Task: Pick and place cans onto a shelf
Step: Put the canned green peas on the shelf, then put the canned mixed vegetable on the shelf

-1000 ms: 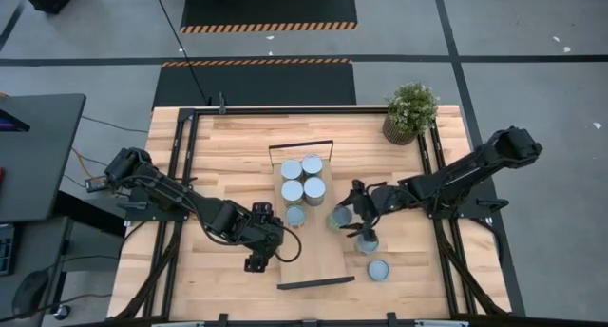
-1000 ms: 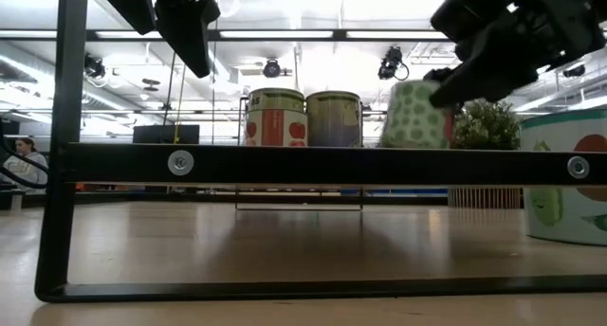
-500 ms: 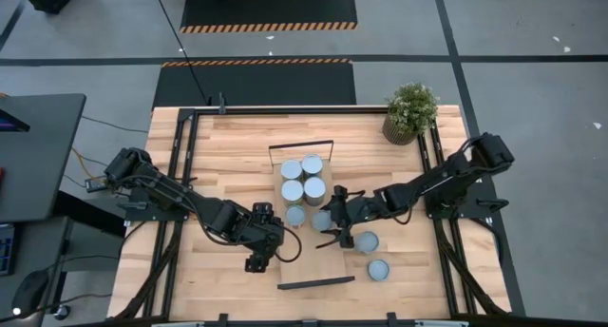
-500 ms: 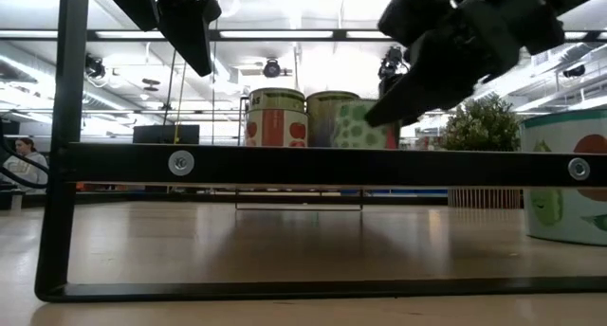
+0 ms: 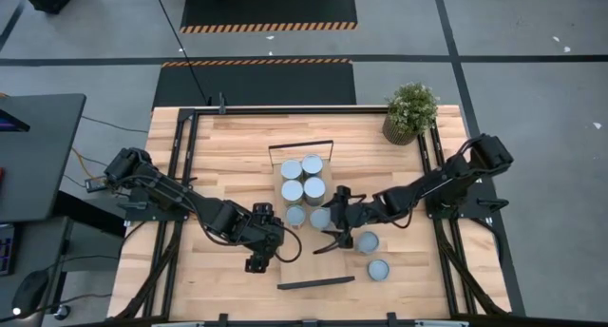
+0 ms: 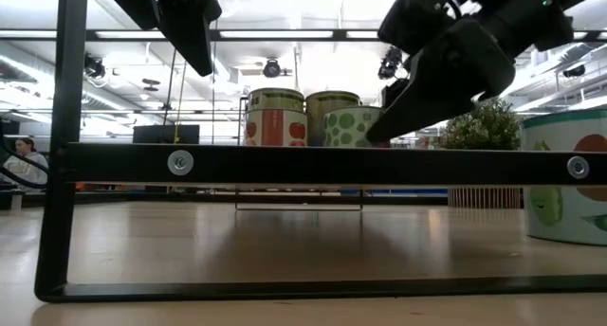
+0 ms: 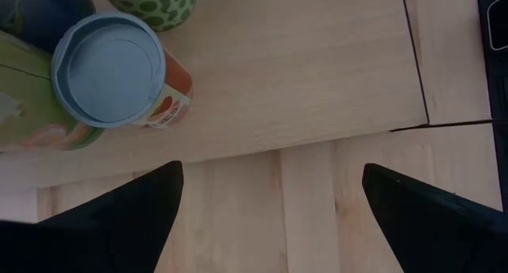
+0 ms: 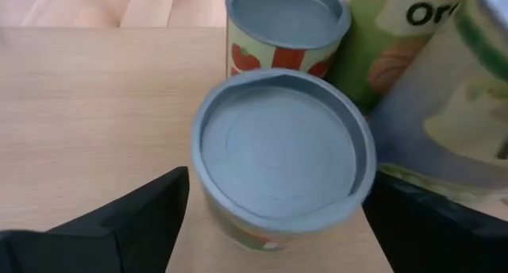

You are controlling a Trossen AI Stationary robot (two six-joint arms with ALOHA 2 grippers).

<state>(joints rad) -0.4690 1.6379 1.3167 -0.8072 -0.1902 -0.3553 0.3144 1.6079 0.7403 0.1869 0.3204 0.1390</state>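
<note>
Right claw (image 5: 330,230) stands with fingers spread around the sixth can (image 8: 282,158) on the shelf (image 5: 328,260), beside the tomato can (image 8: 286,27). Lift straight up, clear of neighbours. Left claw (image 5: 269,259) waits, fingers apart.

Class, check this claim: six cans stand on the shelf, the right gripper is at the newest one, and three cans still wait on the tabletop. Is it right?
Not quite. The high view shows two cans on the tabletop, not three. Six do stand on the shelf, with the right gripper open around the newest can.
</note>
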